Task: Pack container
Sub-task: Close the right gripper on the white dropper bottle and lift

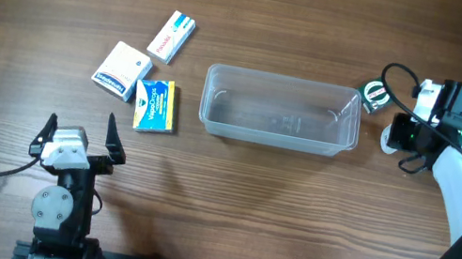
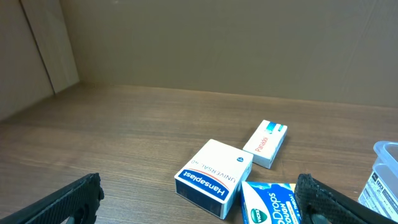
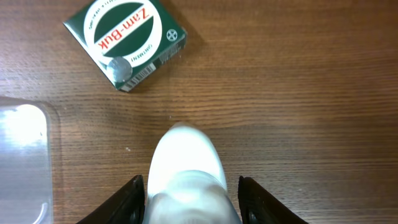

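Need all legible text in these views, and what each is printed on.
"Zam-Buk": green box, right wrist view; its small print is too small to read.
"Hansaplast UNIVERSAL": white-and-blue box.
"Panadol": slim white box, slightly blurred.
"Drops": blue box, rest cut off.
Overhead view: all labels too small to read.

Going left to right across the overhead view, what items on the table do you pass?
White-and-blue Hansaplast cardboard box → clear rectangular plastic container → small green Zam-Buk box → white bottle. The blue Vicks and white Panadol boxes overlap, so they are left out.
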